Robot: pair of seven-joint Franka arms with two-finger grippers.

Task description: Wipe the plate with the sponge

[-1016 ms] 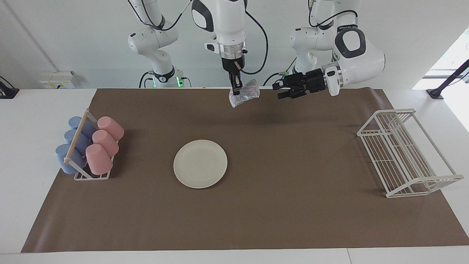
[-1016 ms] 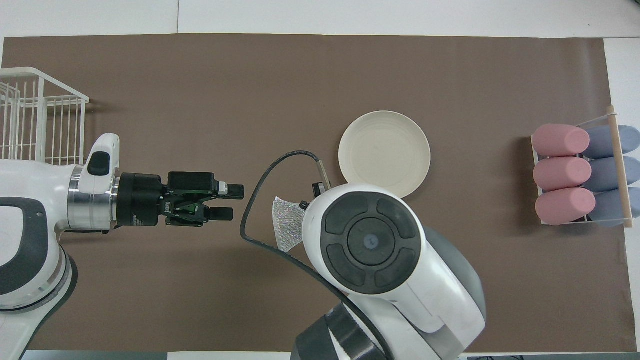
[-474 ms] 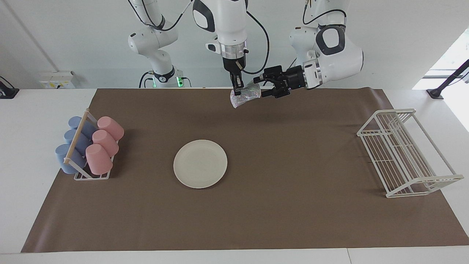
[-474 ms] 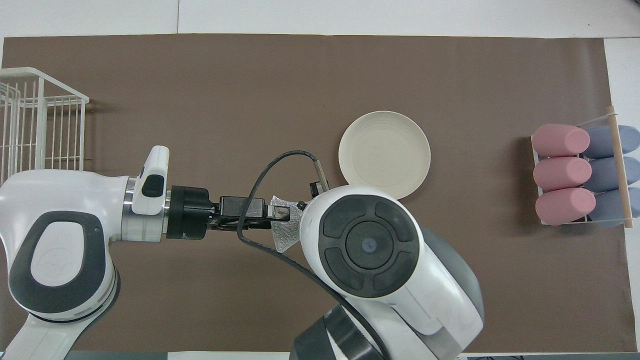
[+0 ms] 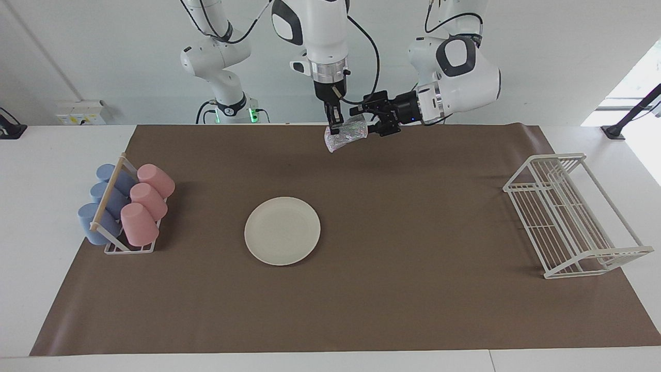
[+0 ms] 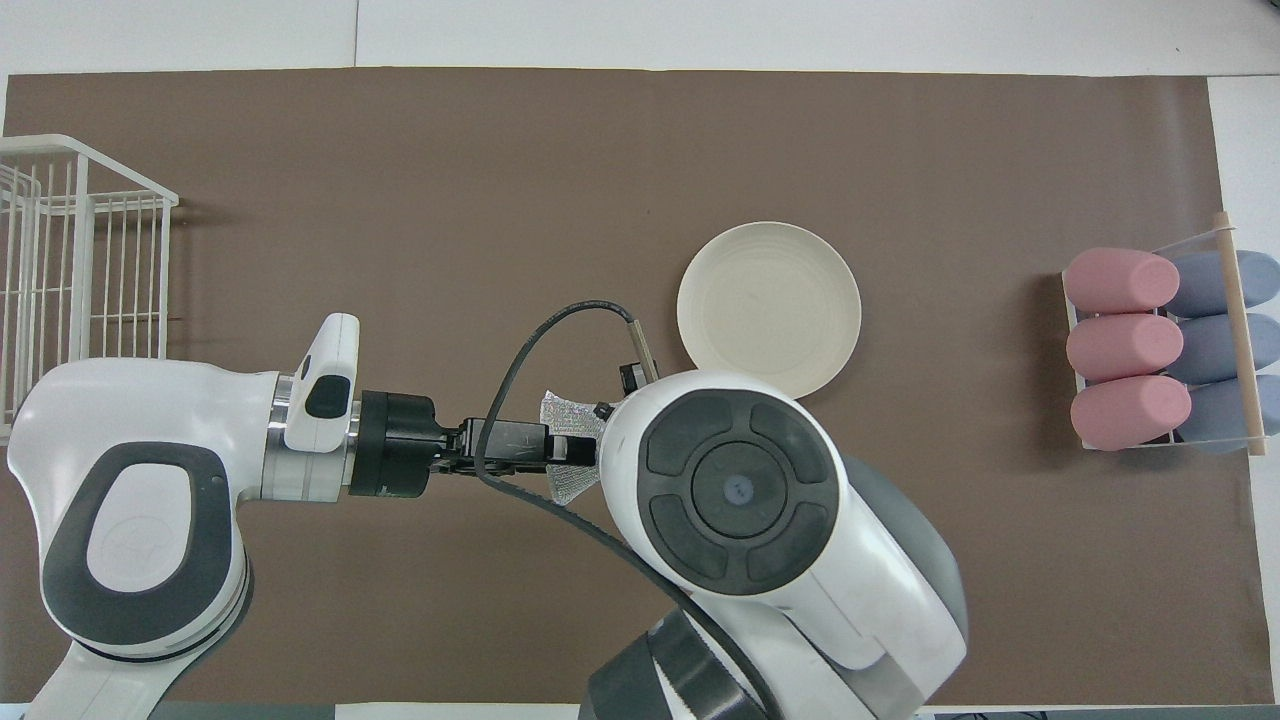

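Facing view: we judge the task to be in its early part. The plate lies bare on the brown mat in the middle of the bench, somewhat toward the right arm's end, and nothing touches it. The sponge is up in the air over the strip of mat along the robots' edge of the bench, well apart from the plate, so no wiping has begun. What is left, as we read it, is to settle which arm keeps the sponge, carry it over the plate, lower it and rub.

The right gripper hangs straight down with its jaws clamped on the sponge's upper corner, and the pad droops below them. The left gripper lies level, pointing at the sponge from the side, with its jaws spread either side of the pad's free end. We cannot tell whether they already press on it.

In the overhead view the right arm's bulk covers most of the sponge, and the left gripper reaches its edge.

A cup rack and a wire rack stand at the bench's two ends.
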